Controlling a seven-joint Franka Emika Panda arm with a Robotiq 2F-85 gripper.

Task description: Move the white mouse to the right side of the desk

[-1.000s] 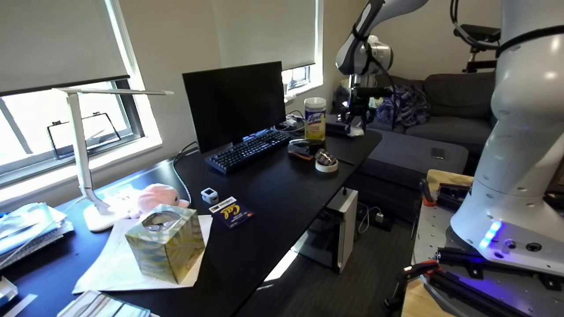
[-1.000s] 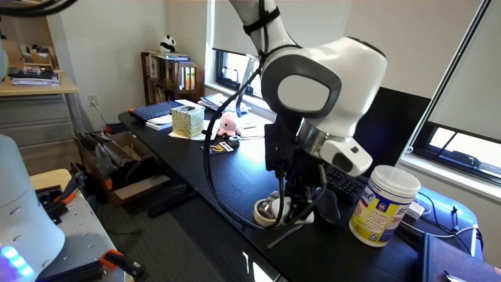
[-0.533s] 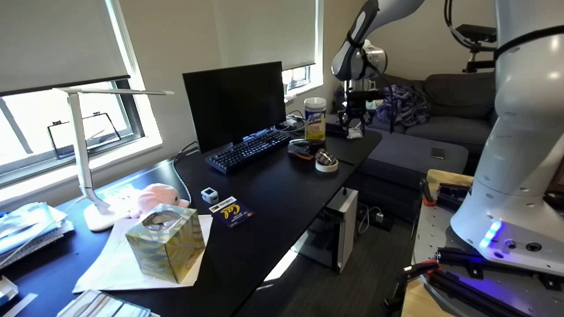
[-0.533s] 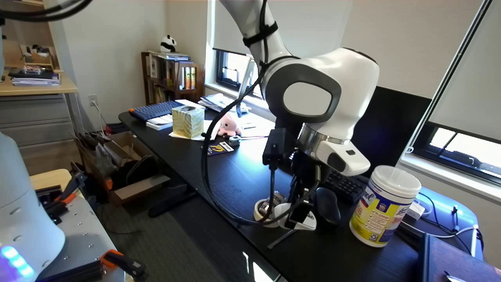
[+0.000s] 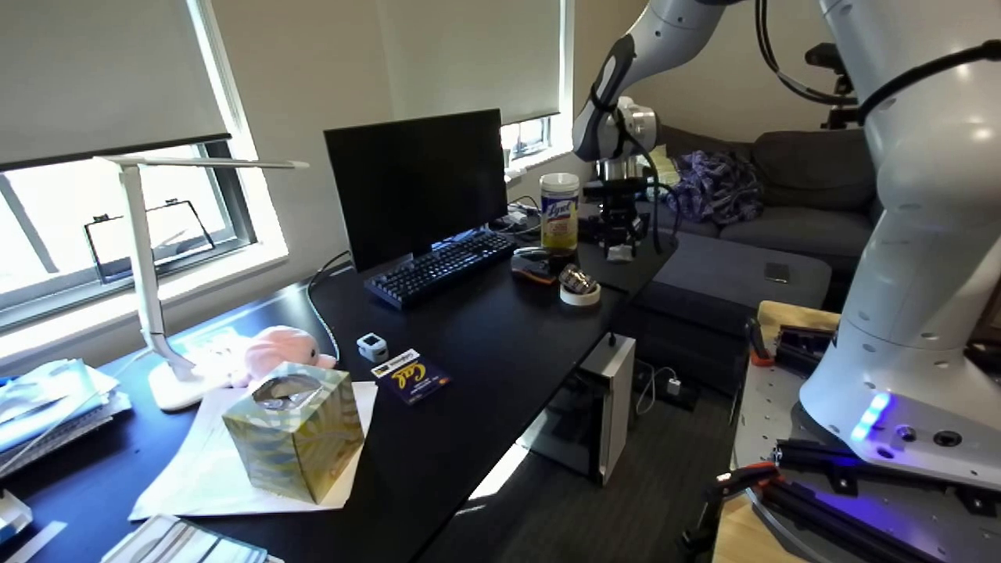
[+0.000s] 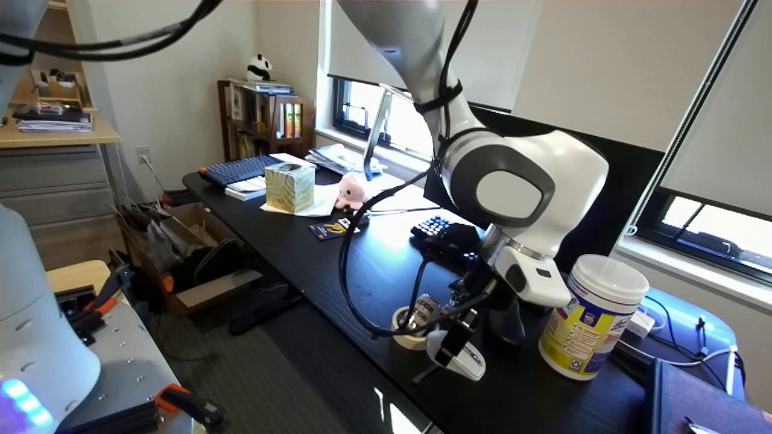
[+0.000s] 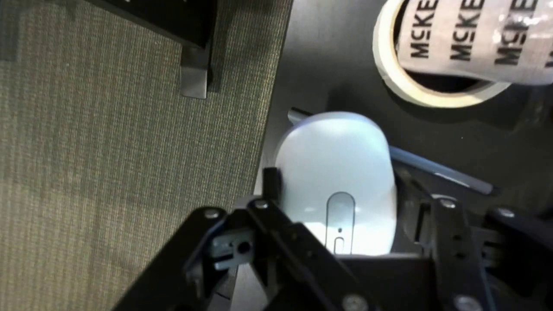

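Observation:
My gripper (image 7: pixel 337 185) is shut on the white mouse (image 7: pixel 337 160), one finger (image 7: pixel 271 183) pressed to each long side in the wrist view. The mouse's rear points up in that picture, and its front is hidden behind the gripper. In an exterior view the mouse (image 5: pixel 620 253) shows as a small pale patch under the dark gripper. It looks tilted in an exterior view, where a black finger crosses the mouse (image 6: pixel 469 363). It hangs over the front edge area of the black desk (image 6: pixel 482 395); whether it touches the surface I cannot tell.
A pen (image 7: pixel 440 170) lies partly beneath the mouse. Close by is a tape roll (image 7: pixel 402 82) with a printed roll in it. A wipes canister (image 6: pixel 594 316), a dark object (image 6: pixel 506 328), the keyboard (image 5: pixel 438 270) and the monitor (image 5: pixel 422 184) stand farther back.
With the mouse in its grip, my gripper has come down in both exterior views, and the mouse has turned somewhat. The upper arm has swung too. Other things on the desk have stayed put.

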